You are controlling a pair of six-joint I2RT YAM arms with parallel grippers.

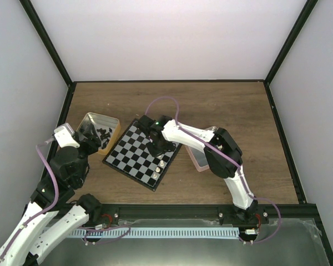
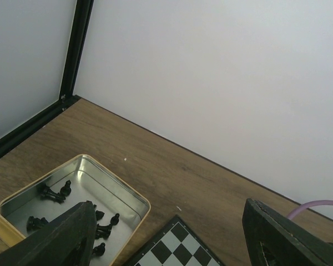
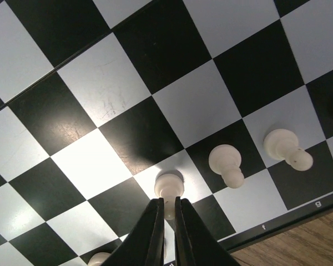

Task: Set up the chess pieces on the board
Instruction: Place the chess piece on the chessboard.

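Setup looks barely begun: a few cream pieces (image 3: 226, 163) line the near right edge of the board (image 1: 130, 152) on the counter (image 1: 222, 105), the right gripper (image 3: 167, 206) pinching a cream pawn (image 3: 169, 185) there in narrow jaws, while black pieces (image 2: 102, 230) lie in the tin (image 2: 11, 221), left, under the left gripper (image 2: 172, 238) with jaws wide.

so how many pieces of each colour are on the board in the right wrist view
cream-white pieces: 5, two cut off by the frame edge
black pieces: 0 in that view; those seen lie in the tin
total: 5
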